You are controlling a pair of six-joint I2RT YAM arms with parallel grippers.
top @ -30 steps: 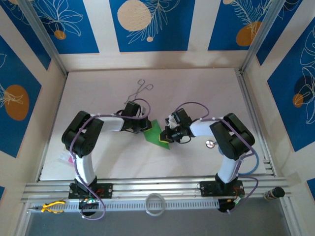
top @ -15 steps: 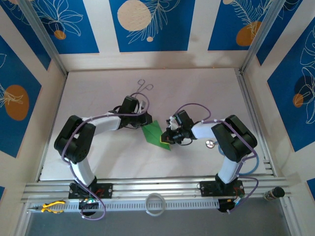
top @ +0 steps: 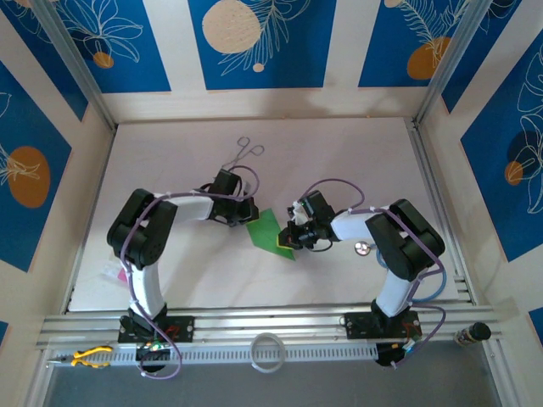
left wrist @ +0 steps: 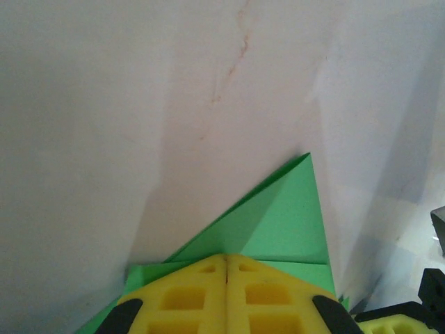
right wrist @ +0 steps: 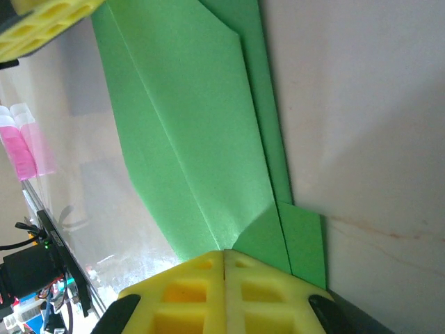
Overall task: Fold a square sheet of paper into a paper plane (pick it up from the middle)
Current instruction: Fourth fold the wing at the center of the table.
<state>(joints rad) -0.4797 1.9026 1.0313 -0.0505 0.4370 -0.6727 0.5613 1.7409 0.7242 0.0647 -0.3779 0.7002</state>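
The square sheet of paper (top: 268,227) is bright green and lies on the white table, folded into a pointed, creased shape like a paper plane. My left gripper (top: 247,214) is shut, its yellow fingertips (left wrist: 208,268) resting on the paper (left wrist: 285,223) where two folds meet. My right gripper (top: 293,238) is shut too, and its tips press down on the paper (right wrist: 188,139) at the end of a long crease. The two grippers face each other across the sheet. The left gripper's yellow finger (right wrist: 42,28) shows in the right wrist view.
Metal forceps (top: 245,153) lie behind the left arm. A small round metal piece (top: 362,248) sits right of the right gripper. A pink item (top: 119,273) lies by the table's left edge. A white ring (top: 268,351) and yellow pliers (top: 89,356) rest on the front rail.
The left arm's elbow swung down and left, then came back; its gripper stayed at the paper's left corner. The right arm and the paper have barely moved.
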